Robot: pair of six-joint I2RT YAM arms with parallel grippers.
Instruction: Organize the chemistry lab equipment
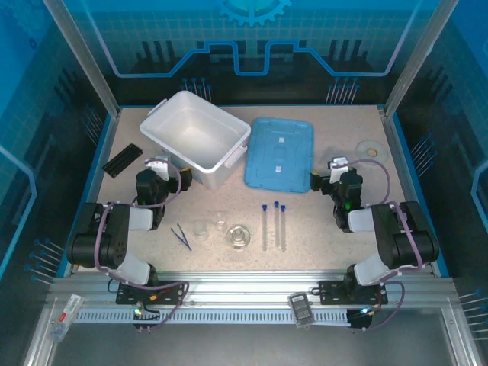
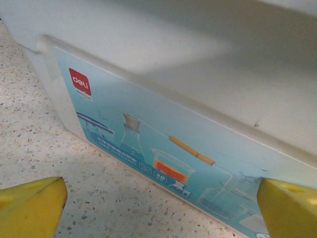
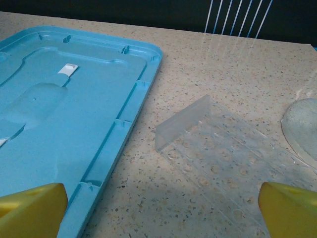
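The white bin (image 1: 197, 137) stands open toward the back of the bench (image 1: 320, 244). Its blue lid (image 1: 279, 151) lies flat just beside the bin's right end. I judge the bin is left bare to receive the glassware, with the lid set aside out of the way.

None of the lab pieces is in the bin yet. They lie loose in front of it, toward the arm bases:
- the blue tweezers (image 1: 181, 236), off its near left corner
- two small beakers (image 1: 201, 228), beside the tweezers
- the round dish (image 1: 239, 235), just past the beakers
- three blue-capped tubes (image 1: 265, 227), side by side before the gap between bin and lid

The left tool (image 1: 158, 166) hangs low, close by the bin's near left wall, fingers spread wide with nothing between them. Its wrist view faces the printed label on that wall. The right tool (image 1: 336, 165) sits on the far side of the lid from the bin, likewise spread wide and empty. It is above a clear dimpled rack (image 3: 218, 148) that rests on the bench just beside the lid's edge. Neither looks committed to a pick, so the sorting seems barely begun.

A black ridged strip (image 1: 123, 159) lies off the bin's left end, and a tape ring (image 1: 370, 148) lies well beyond the lid from the bin.

The bench is pale speckled stone with a blue rim. It stands inside an aluminium frame (image 1: 84, 57) walled with translucent blue panels (image 1: 252, 34).
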